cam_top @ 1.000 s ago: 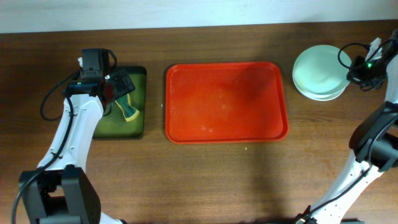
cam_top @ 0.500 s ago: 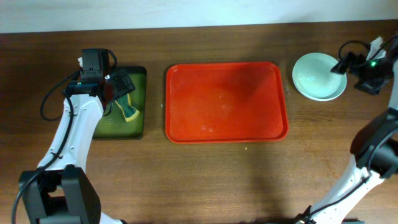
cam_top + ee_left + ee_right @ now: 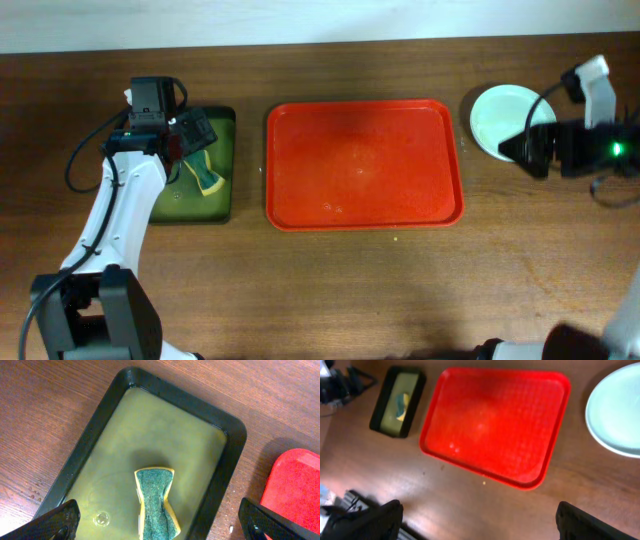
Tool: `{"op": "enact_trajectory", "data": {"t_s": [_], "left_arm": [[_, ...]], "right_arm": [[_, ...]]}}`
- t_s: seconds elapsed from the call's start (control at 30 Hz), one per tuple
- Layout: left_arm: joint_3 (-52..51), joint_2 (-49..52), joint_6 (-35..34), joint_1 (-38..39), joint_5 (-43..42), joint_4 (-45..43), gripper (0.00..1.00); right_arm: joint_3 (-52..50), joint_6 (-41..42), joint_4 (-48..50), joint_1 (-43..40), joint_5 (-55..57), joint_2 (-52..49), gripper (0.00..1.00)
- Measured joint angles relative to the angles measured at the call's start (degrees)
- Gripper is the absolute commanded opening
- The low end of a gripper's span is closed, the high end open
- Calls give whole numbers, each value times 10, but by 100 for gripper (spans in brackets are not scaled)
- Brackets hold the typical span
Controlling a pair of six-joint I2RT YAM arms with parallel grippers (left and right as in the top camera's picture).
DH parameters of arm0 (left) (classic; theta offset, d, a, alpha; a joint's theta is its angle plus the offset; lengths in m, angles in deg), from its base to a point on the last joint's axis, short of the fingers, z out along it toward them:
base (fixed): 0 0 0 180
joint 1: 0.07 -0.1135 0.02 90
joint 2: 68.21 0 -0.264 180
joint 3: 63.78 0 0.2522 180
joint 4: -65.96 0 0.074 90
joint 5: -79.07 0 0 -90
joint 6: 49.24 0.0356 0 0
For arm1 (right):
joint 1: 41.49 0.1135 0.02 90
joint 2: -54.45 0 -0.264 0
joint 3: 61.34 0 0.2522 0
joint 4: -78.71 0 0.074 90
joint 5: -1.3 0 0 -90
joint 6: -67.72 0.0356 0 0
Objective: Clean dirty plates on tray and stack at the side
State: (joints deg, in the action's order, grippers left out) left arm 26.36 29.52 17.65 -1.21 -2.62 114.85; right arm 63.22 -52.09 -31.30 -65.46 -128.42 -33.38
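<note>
Your brown wooden table (image 3: pixel 330 290) is best read from the red tray (image 3: pixel 365 165), which lies flat near its middle. Left of that tray, just beside it but not touching, sits the dark green tray (image 3: pixel 231 170). To its right, off the far corner, the plates (image 3: pixel 495 118) show as one pale disc, so you cannot count them. A small speck (image 3: pixel 397 238) lies just off the red tray's near edge.
</note>
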Motion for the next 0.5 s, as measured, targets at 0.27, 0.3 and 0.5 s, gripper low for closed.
{"op": "enact_trajectory", "data": {"t_s": [0.27, 0.3, 0.5], "left_arm": [[0, 0, 0, 0, 0, 0, 99], [0, 0, 0, 0, 0, 0, 99], [0, 0, 0, 0, 0, -1, 99]], "right_arm": [[-162, -4, -7, 0, -19, 196, 98], [-162, -4, -7, 0, -20, 196, 98], [-163, -3, -7, 0, -21, 178, 98]]}}
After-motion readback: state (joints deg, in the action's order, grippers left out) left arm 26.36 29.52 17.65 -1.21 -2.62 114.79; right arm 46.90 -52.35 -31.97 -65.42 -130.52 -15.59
